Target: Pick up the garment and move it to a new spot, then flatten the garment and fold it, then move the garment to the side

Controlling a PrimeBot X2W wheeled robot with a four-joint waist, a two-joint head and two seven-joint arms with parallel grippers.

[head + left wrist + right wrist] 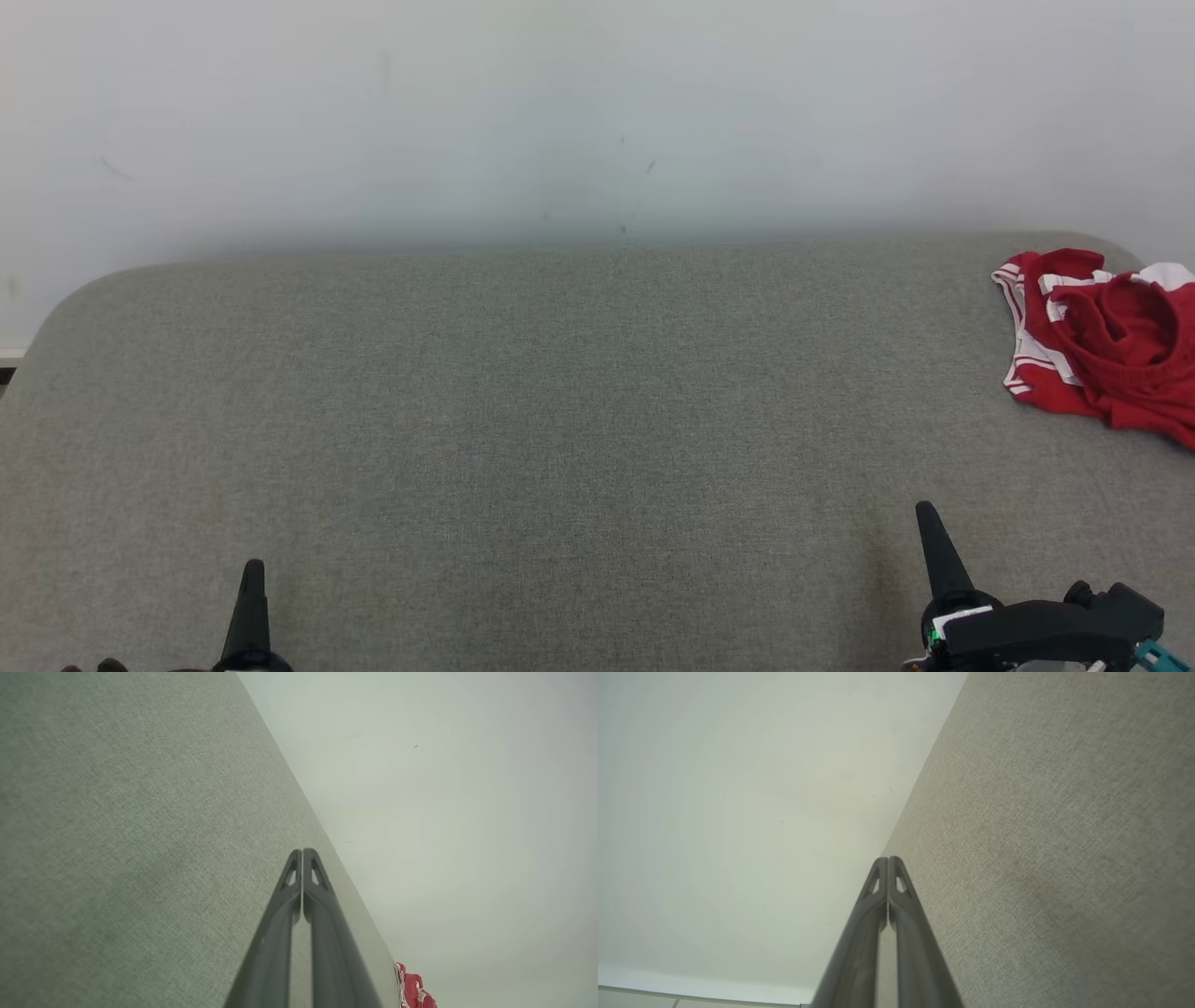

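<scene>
Head view, item one: garment (pixel 1106 341), red with white stripes along its edges. It lies crumpled in a loose heap at the far right of the grey fabric-covered counter (pixel 523 401), partly cut off by the right edge of the view. We cannot tell what kind of garment it is.

Handling, as we judge it: light, soft and limp, not fragile. It will sag and drape once lifted. Cloth resting on cloth should keep it from sliding freely.

Where to take hold: we would pinch a raised fold or the striped hem on the near left side of the heap. A single edge is better than a bunch, so that it opens out rather than coming up as a ball.

Item two: right hand (pixel 929 518), near right, fingers pressed together and holding nothing. The garment lies farther off and to its right, well apart.

Item three: left hand (pixel 252 574), near left, likewise closed and empty, far across the counter from the garment.

Item four: white wall (pixel 597 112), behind the far edge.

Status, by our reckoning: pick-up not yet begun.
</scene>
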